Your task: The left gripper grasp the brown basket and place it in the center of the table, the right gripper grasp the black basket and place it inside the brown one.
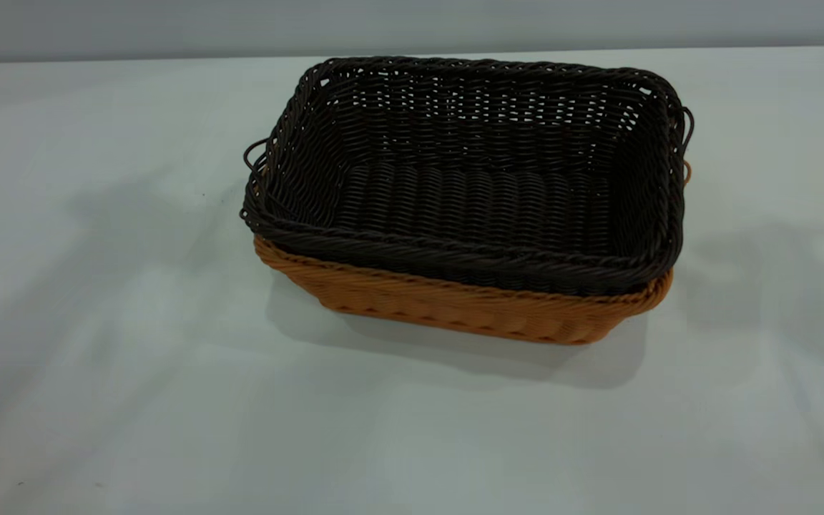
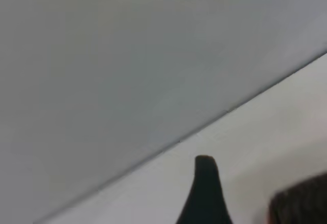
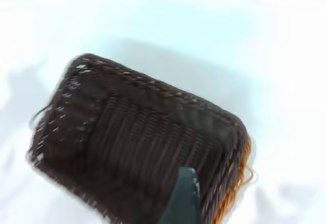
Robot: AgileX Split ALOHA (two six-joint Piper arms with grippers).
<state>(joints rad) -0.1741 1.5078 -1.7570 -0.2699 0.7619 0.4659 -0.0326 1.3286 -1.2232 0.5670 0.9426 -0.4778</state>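
Neither arm shows in the exterior view — each wrist view catches only one dark finger: left gripper (image 2: 204, 193), right gripper (image 3: 181, 198).

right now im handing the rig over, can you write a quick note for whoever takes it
Left gripper: off to the side above the table, holding nothing.
Right gripper: off to the side of the baskets, holding nothing.
Black basket sits nested inside the brown basket, near the table's middle; the brown rim shows below the black one.
Done: both placements look complete.
Left: probably only parking the arms.
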